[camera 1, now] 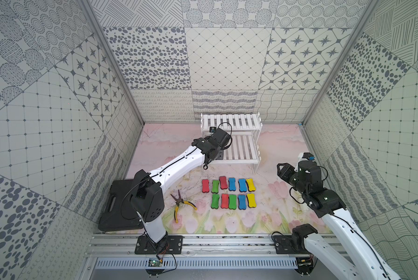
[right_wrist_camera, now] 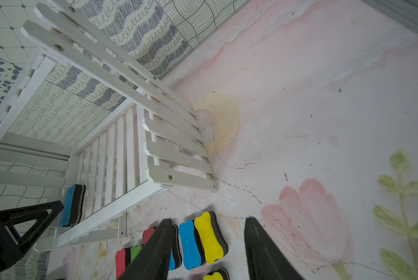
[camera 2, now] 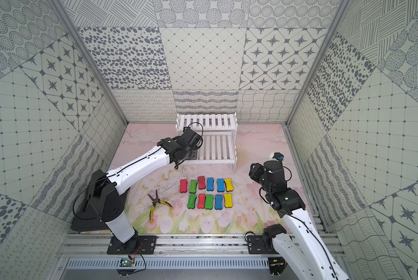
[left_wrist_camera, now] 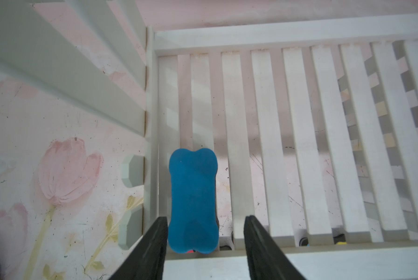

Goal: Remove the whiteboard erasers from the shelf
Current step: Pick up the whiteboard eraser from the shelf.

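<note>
One blue whiteboard eraser lies lengthwise on the lower tier of the white shelf, at its front left corner. My left gripper is open and straddles its near end. One finger is right beside a long side, and the other finger stands a clear gap away. The right wrist view shows the same eraser on the shelf. In both top views my left wrist hides it. Several erasers lie in two rows on the table before the shelf. My right gripper hovers open and empty to their right.
Yellow-handled pliers lie on the table left of the eraser rows. A black plastic case sits at the front left behind the left arm's base. Patterned walls close in the cell on three sides, and the shelf stands against the back wall.
</note>
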Tool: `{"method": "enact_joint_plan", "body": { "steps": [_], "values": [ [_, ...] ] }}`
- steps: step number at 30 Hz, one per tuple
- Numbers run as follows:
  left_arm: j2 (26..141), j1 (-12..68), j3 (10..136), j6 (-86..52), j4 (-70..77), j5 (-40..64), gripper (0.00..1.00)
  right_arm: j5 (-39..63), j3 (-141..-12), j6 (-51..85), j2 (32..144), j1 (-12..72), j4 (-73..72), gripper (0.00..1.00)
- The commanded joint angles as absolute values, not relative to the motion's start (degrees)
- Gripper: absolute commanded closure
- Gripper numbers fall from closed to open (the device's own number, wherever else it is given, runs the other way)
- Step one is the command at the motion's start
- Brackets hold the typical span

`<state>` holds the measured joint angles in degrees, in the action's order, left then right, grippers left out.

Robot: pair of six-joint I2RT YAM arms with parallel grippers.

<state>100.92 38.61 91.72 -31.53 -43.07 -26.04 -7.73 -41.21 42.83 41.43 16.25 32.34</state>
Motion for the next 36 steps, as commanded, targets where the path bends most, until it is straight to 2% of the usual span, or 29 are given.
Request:
{"method": "enact_joint_plan", "body": {
  "steps": [1, 13, 19, 24, 31, 36],
  "values": [
    [101.2, 37.0, 92.5, -31.5, -45.7, -25.6, 0.44, -7.4, -40.4, 42.4, 40.3, 15.8, 30.1, 0.48],
    [105.2, 36.9, 91.1, -31.2, -44.6, -25.3, 0.44, -6.9, -40.1, 42.3, 39.6, 14.9, 30.1, 0.48],
    [105.1, 36.9, 91.0, -30.9, -44.4, -25.2, 0.59, -6.6, -40.0, 42.5, 39.6, 14.5, 30.1, 0.48],
    [104.7, 36.9, 92.1, -30.9, -45.2, -25.1, 0.65, -6.3, -40.0, 42.5, 39.6, 14.4, 30.1, 0.48],
    [93.8, 40.3, 86.6, -33.5, -45.3, -26.7, 0.65, -6.2, -40.4, 42.6, 39.6, 14.3, 30.1, 0.48],
    [83.7, 45.8, 78.1, -38.5, -48.1, -29.8, 0.65, -5.9, -40.6, 42.6, 40.2, 14.2, 29.9, 0.48]
  ]
}}
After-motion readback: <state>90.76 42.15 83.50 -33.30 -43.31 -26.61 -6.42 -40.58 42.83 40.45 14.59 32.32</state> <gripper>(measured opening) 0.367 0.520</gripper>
